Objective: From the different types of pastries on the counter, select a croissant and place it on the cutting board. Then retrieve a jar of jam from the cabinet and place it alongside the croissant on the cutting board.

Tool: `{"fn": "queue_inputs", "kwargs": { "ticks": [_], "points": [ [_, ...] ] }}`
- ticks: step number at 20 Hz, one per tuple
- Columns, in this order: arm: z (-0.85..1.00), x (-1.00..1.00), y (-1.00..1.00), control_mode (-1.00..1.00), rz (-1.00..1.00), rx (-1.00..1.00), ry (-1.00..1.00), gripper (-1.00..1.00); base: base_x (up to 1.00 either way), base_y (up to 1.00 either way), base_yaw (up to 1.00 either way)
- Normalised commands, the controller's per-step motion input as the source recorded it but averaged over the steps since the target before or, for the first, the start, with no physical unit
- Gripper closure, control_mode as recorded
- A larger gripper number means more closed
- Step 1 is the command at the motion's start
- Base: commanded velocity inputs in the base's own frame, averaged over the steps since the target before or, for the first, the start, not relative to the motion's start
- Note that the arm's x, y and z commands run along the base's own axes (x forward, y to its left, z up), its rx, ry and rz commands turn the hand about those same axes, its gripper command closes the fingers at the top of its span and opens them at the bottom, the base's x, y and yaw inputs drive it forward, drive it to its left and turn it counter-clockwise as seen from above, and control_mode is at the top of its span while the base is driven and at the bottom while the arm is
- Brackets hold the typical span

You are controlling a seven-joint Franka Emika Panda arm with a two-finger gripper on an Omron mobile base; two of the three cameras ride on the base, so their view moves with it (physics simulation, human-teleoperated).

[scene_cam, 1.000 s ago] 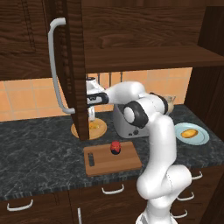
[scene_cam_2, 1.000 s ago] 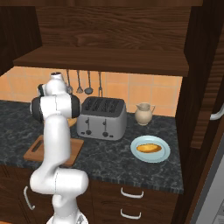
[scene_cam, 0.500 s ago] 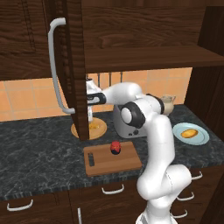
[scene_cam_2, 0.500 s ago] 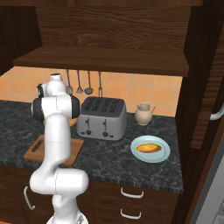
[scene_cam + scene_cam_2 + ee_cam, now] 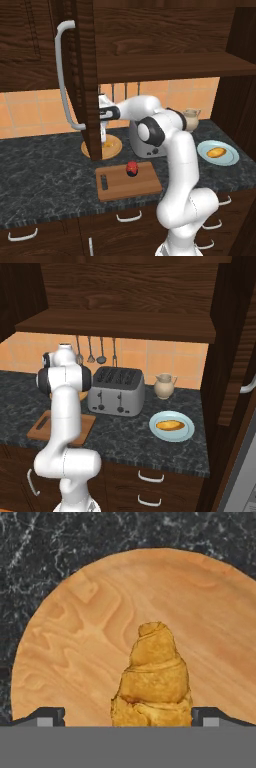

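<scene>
A dark marbled surface [image 5: 45,175] is seen under an orange tiled wall, with the cabinet [image 5: 82,75] door swung open above it. The cutting board [image 5: 128,181] lies at the surface's front edge, and the jar of jam [image 5: 131,169] stands on it. A toaster [image 5: 116,391], a beige jug [image 5: 165,386] and a blue plate [image 5: 172,427] with an oval pastry [image 5: 171,425] are placed at 1 to 2 o'clock of the board. At 11 o'clock of the board a round wooden dish [image 5: 75,642] carries the croissant [image 5: 154,677]. The gripper [image 5: 125,718] is held wide open above the dish, its fingertips [image 5: 49,717] spread to both sides of the croissant without touching it.
</scene>
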Motion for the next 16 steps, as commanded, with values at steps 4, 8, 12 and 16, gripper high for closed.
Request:
{"fn": "queue_inputs", "kwargs": {
  "ticks": [4,8,12,16],
  "points": [
    [-0.33,-0.28,0.00,-1.00,0.00,0.02,0.11,-1.00,0.00,0.00,0.00],
    [-0.05,-0.02,0.00,-1.00,0.03,0.00,-0.01,-1.00,0.00,0.00,0.00],
    [-0.11,0.00,0.00,-1.00,0.08,0.00,-0.07,-1.00,0.00,0.00,0.00],
    [-0.16,-0.04,0.00,-1.00,0.00,0.00,0.00,-1.00,0.00,0.00,0.00]
  ]
}}
